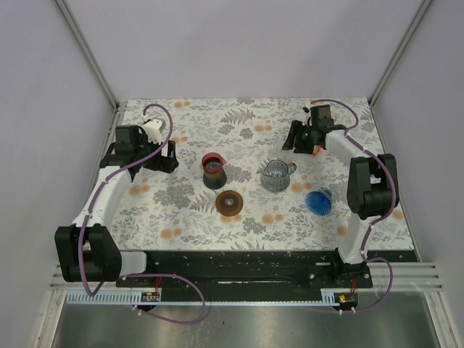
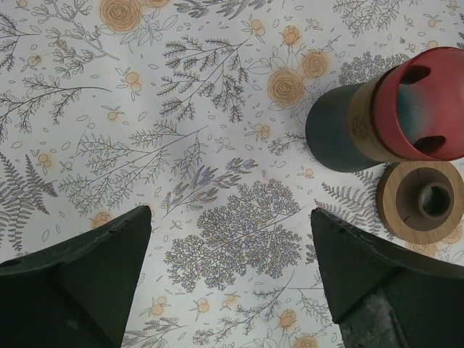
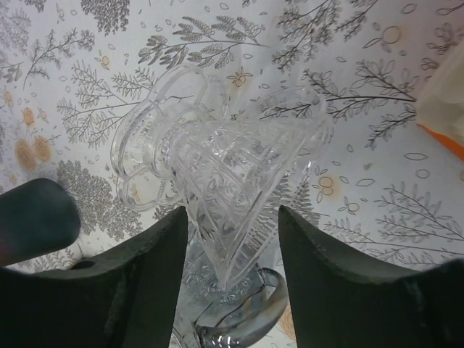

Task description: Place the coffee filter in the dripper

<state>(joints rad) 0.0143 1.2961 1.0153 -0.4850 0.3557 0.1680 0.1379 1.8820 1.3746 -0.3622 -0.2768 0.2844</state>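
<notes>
Two fingers of the right gripper are closing around the tilted glass dripper; the apparent coffee filter lies just beside that dripper, well apart from the spread left gripper.

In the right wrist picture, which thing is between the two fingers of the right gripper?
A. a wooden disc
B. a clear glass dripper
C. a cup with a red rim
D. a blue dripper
B: the clear glass dripper sits tilted between the right gripper's fingers, with a dark finger close to each side of its ribbed cone.
</notes>
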